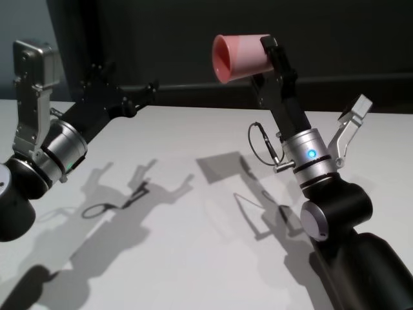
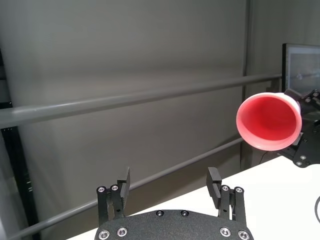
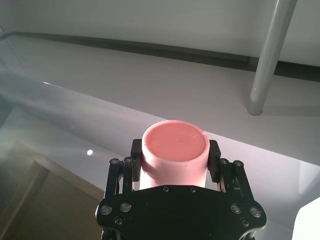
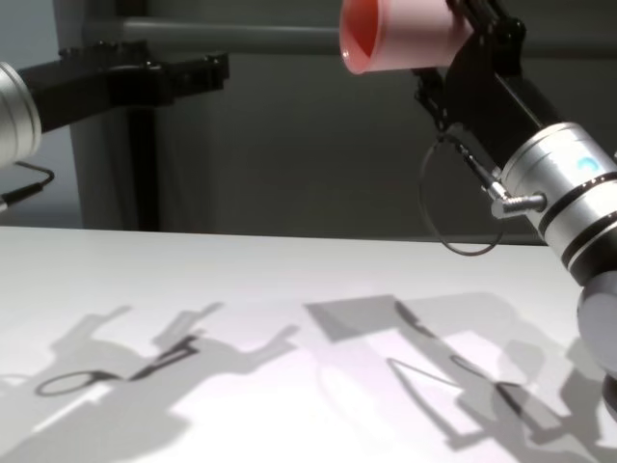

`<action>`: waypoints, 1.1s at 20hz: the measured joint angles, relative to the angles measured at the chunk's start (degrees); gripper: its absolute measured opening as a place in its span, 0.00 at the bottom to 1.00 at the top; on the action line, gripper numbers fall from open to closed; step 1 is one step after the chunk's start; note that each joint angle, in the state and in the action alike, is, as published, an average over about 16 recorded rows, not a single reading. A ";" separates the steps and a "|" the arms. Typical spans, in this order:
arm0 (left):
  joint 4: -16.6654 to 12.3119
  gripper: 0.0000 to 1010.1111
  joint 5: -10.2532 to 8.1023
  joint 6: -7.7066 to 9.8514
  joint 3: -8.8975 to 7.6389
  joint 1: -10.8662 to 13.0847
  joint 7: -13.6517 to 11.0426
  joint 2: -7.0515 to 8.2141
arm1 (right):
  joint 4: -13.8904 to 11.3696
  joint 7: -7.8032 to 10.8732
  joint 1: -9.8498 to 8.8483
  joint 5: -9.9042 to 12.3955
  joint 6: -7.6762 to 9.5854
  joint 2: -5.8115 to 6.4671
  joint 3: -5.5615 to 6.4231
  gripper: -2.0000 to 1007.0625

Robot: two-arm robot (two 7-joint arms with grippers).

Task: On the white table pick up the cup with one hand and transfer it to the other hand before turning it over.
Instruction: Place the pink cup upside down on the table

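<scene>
The pink cup (image 1: 239,58) hangs high above the white table (image 1: 193,258), lying on its side with its rim facing my left arm. My right gripper (image 1: 263,61), on the blue-lit arm, is shut on the cup's wall near the base; in the right wrist view its fingers (image 3: 214,154) clamp both sides of the cup (image 3: 173,152). My left gripper (image 1: 129,81) is open and holds nothing, level with the cup and well apart from it on the left. From the left wrist, the cup's open mouth (image 2: 268,121) shows beyond the spread gripper (image 2: 169,177).
A dark wall with grey horizontal rails (image 2: 130,100) runs behind the table's far edge. A monitor (image 2: 301,65) stands at the back. Arm shadows fall across the tabletop (image 4: 289,289); nothing else lies on it.
</scene>
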 joint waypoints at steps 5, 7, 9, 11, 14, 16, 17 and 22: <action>-1.50 0.99 2.48 0.43 -1.42 2.30 4.64 -0.93 | 0.00 0.00 0.00 0.00 0.00 0.00 0.00 0.73; -2.08 0.99 3.55 0.55 -1.92 3.24 6.51 -1.40 | 0.00 0.00 0.00 0.00 0.00 0.00 0.00 0.73; -2.61 0.99 4.64 0.62 -2.36 4.13 8.26 -1.91 | 0.00 0.00 0.00 0.00 0.00 0.00 0.00 0.73; -3.11 0.99 5.65 0.58 -2.79 5.03 9.83 -2.44 | 0.00 0.00 0.00 0.00 0.00 0.00 0.00 0.73; -3.80 0.99 6.98 0.51 -3.43 6.43 11.76 -3.20 | 0.00 0.00 0.00 0.00 0.00 0.00 0.00 0.73; -4.20 0.99 7.71 0.44 -3.81 7.36 12.78 -3.65 | 0.00 0.00 0.00 0.00 0.00 0.00 0.00 0.73; -4.39 0.99 8.03 0.37 -4.00 7.84 13.25 -3.88 | 0.00 0.00 0.00 0.00 0.00 0.00 0.00 0.73; -5.03 0.99 9.25 0.04 -4.85 10.16 14.79 -4.86 | 0.00 0.00 0.00 0.00 0.00 0.00 0.00 0.73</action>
